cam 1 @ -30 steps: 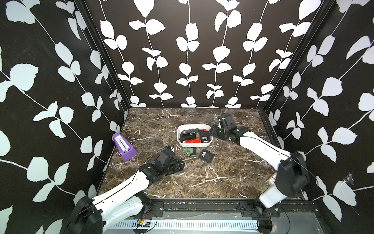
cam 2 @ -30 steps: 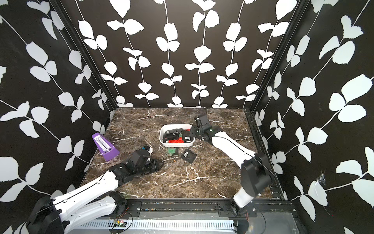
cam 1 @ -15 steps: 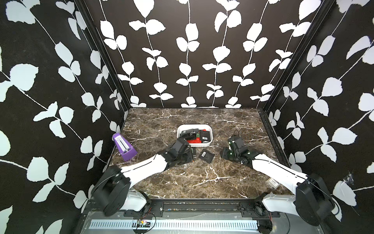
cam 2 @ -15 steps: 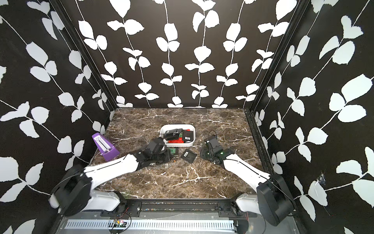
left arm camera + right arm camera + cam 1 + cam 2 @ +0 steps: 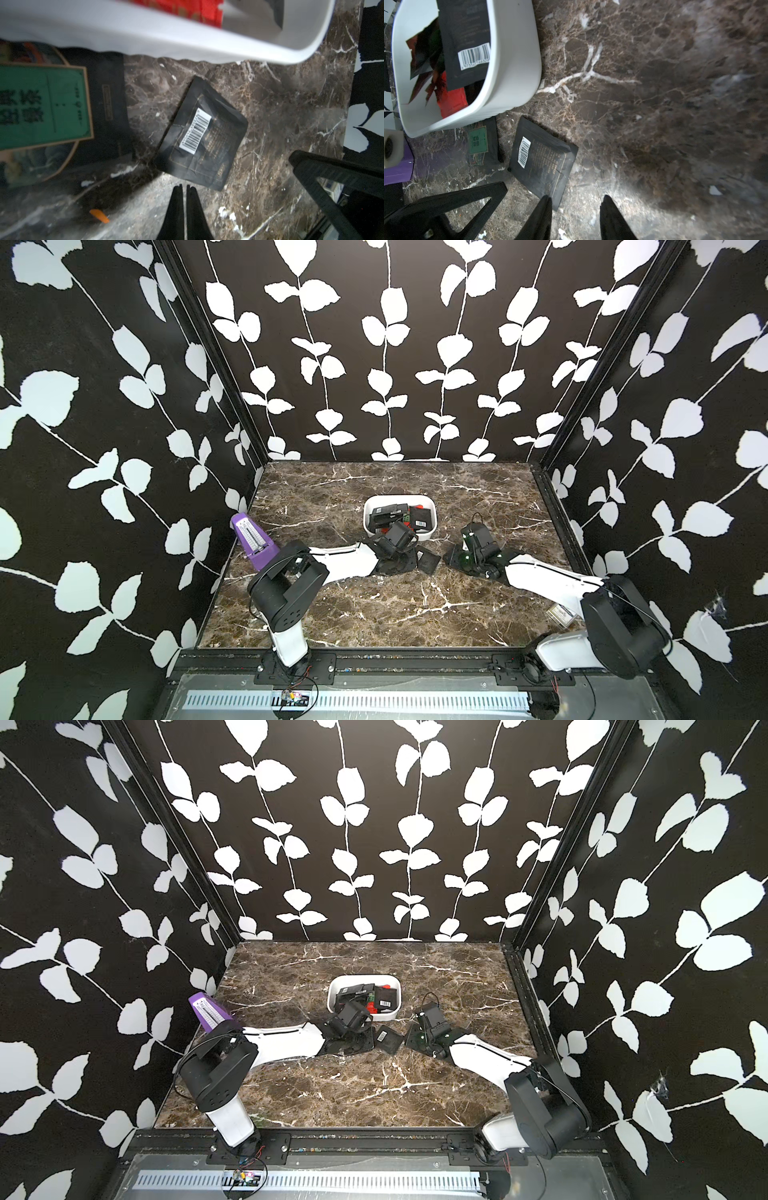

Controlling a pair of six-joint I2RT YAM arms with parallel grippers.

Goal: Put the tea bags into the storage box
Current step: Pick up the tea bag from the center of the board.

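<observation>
Tea bags (image 5: pixel 388 512), small flat foil sachets, mostly black with white barcode labels and at least one red, already lie heaped in the white plastic storage box (image 5: pixel 386 500) with rounded corners. It stands about the middle of the brown marble bench (image 5: pixel 374 614), somewhat nearer the back edge. How many are inside cannot be counted, as they overlap. Two are left outside, both on the bench just in front of the box's front wall. One is a black sachet (image 5: pixel 200 133) with a barcode label, lying flat and skewed. The other is a green-labelled sachet (image 5: pixel 45 106), black with a green printed panel, close against the box wall and hidden under the left arm in both top views. The left tool (image 5: pixel 184 189) is clenched on nothing, its tips together just short of the black sachet's near edge. The right tool (image 5: pixel 577 199) is released, its fingers apart with bare bench between them and one fingertip (image 5: pixel 547 202) at a corner of the same black sachet; whether it touches cannot be told. A purple pyramid-shaped metronome (image 5: pixel 253 539) stands by the left edge, well apart from all this. Most of the job looks done. By these views two sachets have yet to be lifted and dropped in, though more hidden beneath the arms cannot be ruled out.
</observation>
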